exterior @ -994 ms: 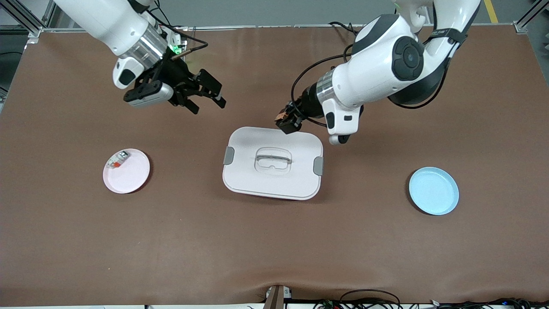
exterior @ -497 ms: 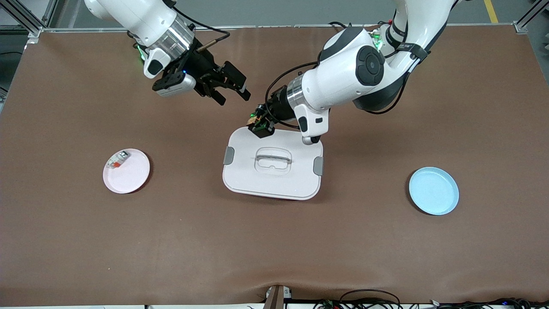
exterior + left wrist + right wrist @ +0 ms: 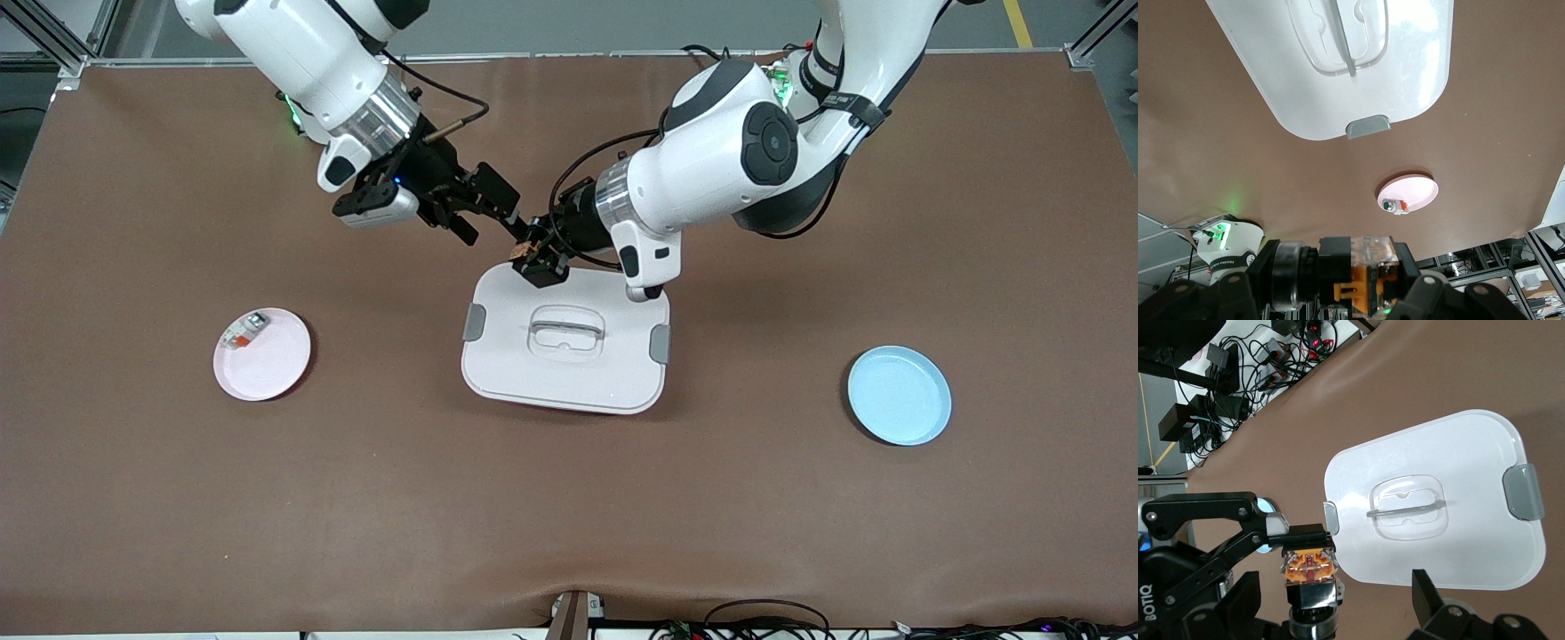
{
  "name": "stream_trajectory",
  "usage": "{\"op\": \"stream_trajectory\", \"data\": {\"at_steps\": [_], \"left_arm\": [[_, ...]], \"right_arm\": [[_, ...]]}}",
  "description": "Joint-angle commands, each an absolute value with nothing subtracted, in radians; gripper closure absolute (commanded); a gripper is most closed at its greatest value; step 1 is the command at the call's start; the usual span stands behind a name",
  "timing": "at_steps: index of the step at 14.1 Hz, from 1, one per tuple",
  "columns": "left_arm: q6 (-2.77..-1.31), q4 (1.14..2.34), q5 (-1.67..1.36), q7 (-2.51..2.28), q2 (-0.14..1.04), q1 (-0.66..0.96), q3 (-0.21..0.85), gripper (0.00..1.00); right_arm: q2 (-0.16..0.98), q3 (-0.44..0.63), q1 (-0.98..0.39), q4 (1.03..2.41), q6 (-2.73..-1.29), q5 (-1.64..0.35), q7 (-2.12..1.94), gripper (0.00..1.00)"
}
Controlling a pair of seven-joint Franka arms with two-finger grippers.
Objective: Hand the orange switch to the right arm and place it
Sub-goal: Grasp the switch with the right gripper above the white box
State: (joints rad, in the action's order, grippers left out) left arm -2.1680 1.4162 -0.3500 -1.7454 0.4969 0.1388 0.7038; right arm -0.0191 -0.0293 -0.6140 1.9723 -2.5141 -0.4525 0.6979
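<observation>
The orange switch [image 3: 534, 258], a small black block with an orange middle, is held in my left gripper [image 3: 539, 264], which is shut on it in the air over the edge of the white lidded box [image 3: 566, 356] nearest the robots. In the left wrist view the switch [image 3: 1365, 273] sits between the fingers [image 3: 1441, 293]. My right gripper [image 3: 492, 229] is open and right next to the switch. In the right wrist view the switch [image 3: 1309, 568] lies between the open right fingers [image 3: 1426, 595], touching neither.
A pink plate [image 3: 271, 369] toward the right arm's end holds a whitish-clear piece with a red-orange end [image 3: 244, 331]. A blue plate [image 3: 898, 396] lies toward the left arm's end. The box's lid [image 3: 1438, 500] has grey side clips.
My right gripper has moved toward the middle of the table and closed in on the switch. My left gripper brought the switch toward it, then held nearly still.
</observation>
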Motion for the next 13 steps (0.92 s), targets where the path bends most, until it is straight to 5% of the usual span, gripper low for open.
{"op": "stream_trajectory", "data": {"at_steps": [1,10,13], "left_arm": [[-2.171,1.396,-0.37,-1.746,0.505,0.143,0.707,1.0],[-2.175,1.396,-0.365,-1.735,0.518,0.14,0.703,1.0],[-2.175,1.397,-0.365,-1.735,0.518,0.14,0.703,1.0]], "right_arm": [[0.009,-0.02,-0.646,1.942,-2.528,-0.472,0.707,0.0],[0.058,-0.02,-0.664,1.902,-2.533,-0.476,0.706,0.0],[0.07,-0.02,-0.667,1.899,-2.536,-0.477,0.703,0.36]]}}
